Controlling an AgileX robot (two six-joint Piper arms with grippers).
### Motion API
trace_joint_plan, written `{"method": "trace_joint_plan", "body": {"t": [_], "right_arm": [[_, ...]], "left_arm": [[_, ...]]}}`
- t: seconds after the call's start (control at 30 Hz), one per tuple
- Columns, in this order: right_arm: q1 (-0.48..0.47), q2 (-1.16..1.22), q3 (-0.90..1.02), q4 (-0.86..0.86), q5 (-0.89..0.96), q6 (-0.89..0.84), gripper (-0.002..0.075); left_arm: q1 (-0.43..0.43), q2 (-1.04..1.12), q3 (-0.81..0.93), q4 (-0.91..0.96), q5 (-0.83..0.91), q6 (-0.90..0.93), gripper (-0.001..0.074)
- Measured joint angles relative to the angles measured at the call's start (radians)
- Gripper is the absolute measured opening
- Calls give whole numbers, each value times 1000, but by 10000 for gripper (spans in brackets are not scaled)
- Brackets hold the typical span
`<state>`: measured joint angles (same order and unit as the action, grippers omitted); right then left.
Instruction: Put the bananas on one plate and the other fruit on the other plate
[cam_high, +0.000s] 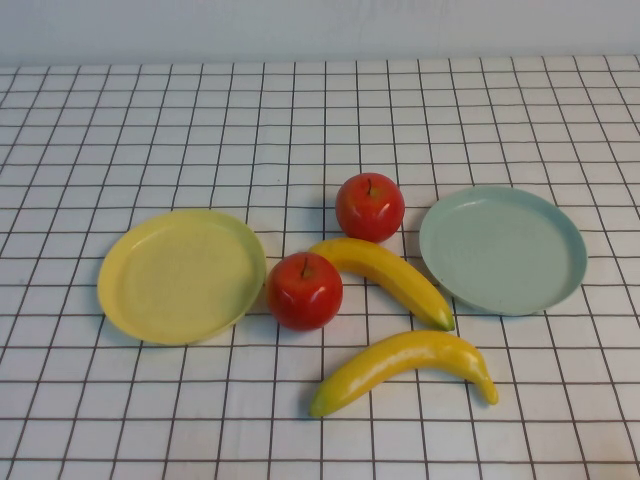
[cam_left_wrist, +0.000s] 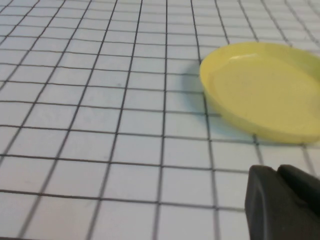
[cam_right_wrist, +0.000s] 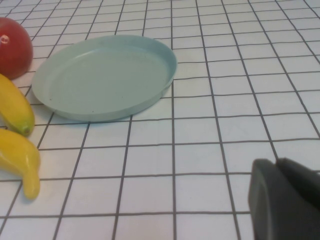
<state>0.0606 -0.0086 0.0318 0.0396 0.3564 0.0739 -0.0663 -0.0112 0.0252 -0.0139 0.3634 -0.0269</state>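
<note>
Two red apples (cam_high: 370, 207) (cam_high: 304, 290) and two yellow bananas (cam_high: 385, 272) (cam_high: 405, 365) lie on the checked cloth between the plates. The pale yellow plate (cam_high: 180, 275) is at the left and the blue-green plate (cam_high: 503, 248) at the right; both are empty. Neither gripper shows in the high view. My left gripper (cam_left_wrist: 277, 172) is shut and empty, low over the cloth, a short way from the yellow plate (cam_left_wrist: 265, 90). My right gripper (cam_right_wrist: 277, 165) is shut and empty, a short way from the blue-green plate (cam_right_wrist: 105, 75), with an apple (cam_right_wrist: 12, 47) and both bananas (cam_right_wrist: 15, 110) (cam_right_wrist: 22, 160) beyond.
A white cloth with a black grid (cam_high: 200, 120) covers the whole table. A pale wall (cam_high: 320, 25) runs along the far edge.
</note>
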Motion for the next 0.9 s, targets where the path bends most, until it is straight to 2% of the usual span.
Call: {"method": "trace_joint_plan", "body": {"t": [0.1, 0.2, 0.27, 0.43, 0.7, 0.8, 0.9], "right_arm": [[0, 0, 0, 0, 0, 0, -15], [0, 0, 0, 0, 0, 0, -15], [0, 0, 0, 0, 0, 0, -15], [0, 0, 0, 0, 0, 0, -15], [0, 0, 0, 0, 0, 0, -15], [0, 0, 0, 0, 0, 0, -15], [0, 0, 0, 0, 0, 0, -15]], "left_arm": [[0, 0, 0, -149, -80, -131, 2], [0, 0, 0, -411, -189, -316, 2], [0, 0, 0, -484, -232, -343, 2], [0, 0, 0, -521, -323, -267, 2], [0, 0, 0, -542, -307, -257, 2], [0, 0, -35, -527, -231, -176, 2], [0, 13, -166, -498, -62, 5, 1]]}}
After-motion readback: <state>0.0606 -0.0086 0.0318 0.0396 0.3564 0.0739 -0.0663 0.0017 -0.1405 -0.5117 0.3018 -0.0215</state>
